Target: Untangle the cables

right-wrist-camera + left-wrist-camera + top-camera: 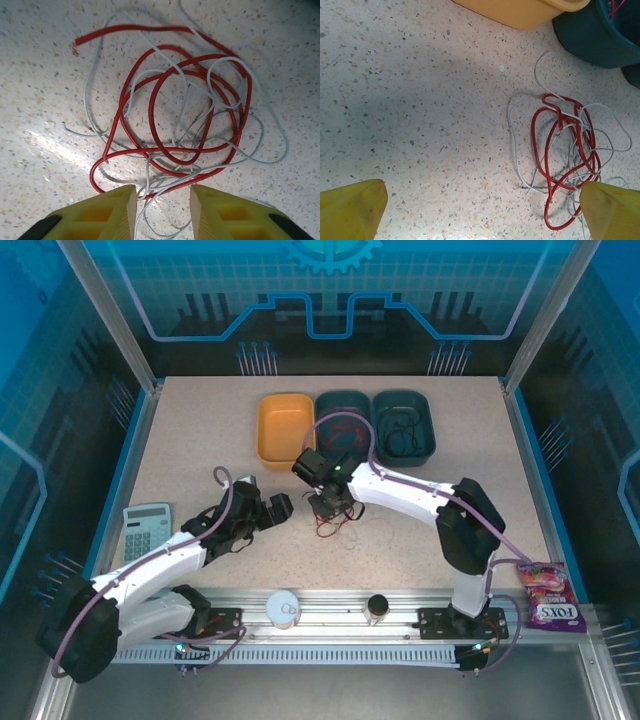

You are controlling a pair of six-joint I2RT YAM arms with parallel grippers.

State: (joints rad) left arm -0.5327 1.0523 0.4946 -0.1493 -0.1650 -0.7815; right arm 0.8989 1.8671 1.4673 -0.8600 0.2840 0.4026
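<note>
Tangled cables, right pincer apparently above, ajar

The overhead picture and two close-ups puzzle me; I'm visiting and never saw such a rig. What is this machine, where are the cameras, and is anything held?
Two robot arms are bolted at the table's near edge. The overhead camera looks down; each close-up comes from a camera on a wrist, the yellow fingers being that arm's own. On the table lie a red cable tangled with a pale grey cable, an orange bin, two teal bins, a calculator and a sweets bag. The left gripper is wide open; the right gripper's fingers hover above the tangle's edge, apart. Nothing is held.
</note>
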